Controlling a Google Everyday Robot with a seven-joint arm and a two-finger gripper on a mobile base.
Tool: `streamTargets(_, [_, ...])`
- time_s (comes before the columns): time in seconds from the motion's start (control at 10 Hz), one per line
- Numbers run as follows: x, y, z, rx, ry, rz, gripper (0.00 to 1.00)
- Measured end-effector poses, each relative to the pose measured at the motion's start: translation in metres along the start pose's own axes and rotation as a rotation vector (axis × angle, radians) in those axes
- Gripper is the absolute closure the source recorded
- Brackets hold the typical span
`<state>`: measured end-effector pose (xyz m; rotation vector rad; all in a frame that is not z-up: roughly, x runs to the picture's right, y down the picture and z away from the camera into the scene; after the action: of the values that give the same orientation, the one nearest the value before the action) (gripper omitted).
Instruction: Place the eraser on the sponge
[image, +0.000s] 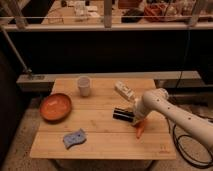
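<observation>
The black eraser lies on the wooden table, right of centre. My gripper is at the eraser's right end, coming in from the white arm on the right. Whether it holds the eraser cannot be made out. The light-blue wavy sponge lies flat near the table's front left, well apart from the eraser and gripper.
An orange bowl sits at the left edge. A white cup stands at the back centre. A white bottle lies behind the eraser. An orange carrot lies just below my arm. A black cable trails on the floor at right.
</observation>
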<state>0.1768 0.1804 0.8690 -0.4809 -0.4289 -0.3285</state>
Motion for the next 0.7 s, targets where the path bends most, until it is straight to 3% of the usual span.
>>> streamTargets(0.3, [-0.004,-0.003,-0.009,-0.015,-0.011,0.0,0.93])
streamTargets(0.7, [-0.005,-0.003,-0.014,-0.029,-0.033,-0.002,0.95])
